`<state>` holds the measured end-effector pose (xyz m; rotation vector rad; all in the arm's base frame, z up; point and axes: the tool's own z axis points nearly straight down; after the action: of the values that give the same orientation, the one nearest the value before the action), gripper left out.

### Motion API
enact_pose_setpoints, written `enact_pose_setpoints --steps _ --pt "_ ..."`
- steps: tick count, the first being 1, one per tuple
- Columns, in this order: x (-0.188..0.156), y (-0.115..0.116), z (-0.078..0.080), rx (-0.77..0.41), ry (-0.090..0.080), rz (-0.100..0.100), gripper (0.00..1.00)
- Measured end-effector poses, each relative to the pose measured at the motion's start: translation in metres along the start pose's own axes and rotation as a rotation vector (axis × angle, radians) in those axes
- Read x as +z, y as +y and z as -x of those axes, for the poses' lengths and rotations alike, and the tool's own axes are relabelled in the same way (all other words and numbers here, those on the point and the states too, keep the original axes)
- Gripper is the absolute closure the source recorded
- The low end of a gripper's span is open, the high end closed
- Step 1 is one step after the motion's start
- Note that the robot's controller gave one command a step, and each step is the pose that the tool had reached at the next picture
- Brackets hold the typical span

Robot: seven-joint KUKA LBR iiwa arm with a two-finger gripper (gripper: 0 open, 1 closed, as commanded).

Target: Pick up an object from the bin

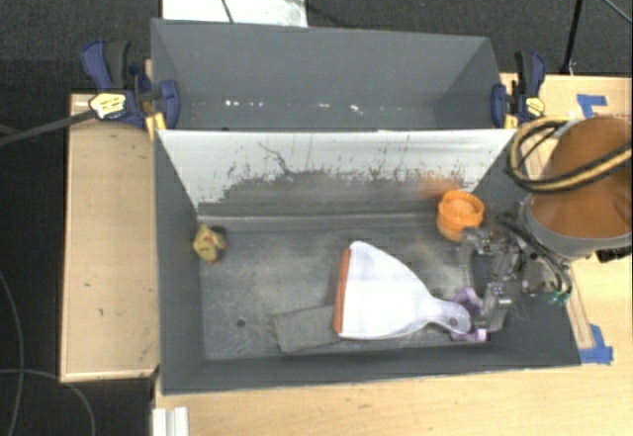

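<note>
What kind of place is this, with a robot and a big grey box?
Most likely a robot lab, not a home. A gripper on a robot arm hangs inside a scuffed grey metal bin, and the bin holds odd loose things: a white dustpan, an orange thing and a yellow lump.

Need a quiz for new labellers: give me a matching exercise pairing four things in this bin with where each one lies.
Things
1. orange round thing
2. small yellowish lump
3. white dustpan
4. dark grey flat pad

Places
A. by the front wall, left of centre
B. back right, at the foot of the back wall
C. far left of the floor, alone
D. middle of the floor, reaching right to the pincer

Pairs: 1-B, 2-C, 3-D, 4-A
</note>
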<state>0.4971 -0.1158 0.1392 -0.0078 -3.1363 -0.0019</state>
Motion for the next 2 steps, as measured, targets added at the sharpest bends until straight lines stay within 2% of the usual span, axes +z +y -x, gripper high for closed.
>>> enact_pose_setpoints --steps 1,2 --pt "-0.004 0.0 0.002 -0.004 -0.008 -0.002 0.0" --pt "0.026 0.0 0.006 -0.07 -0.013 -0.003 0.0"
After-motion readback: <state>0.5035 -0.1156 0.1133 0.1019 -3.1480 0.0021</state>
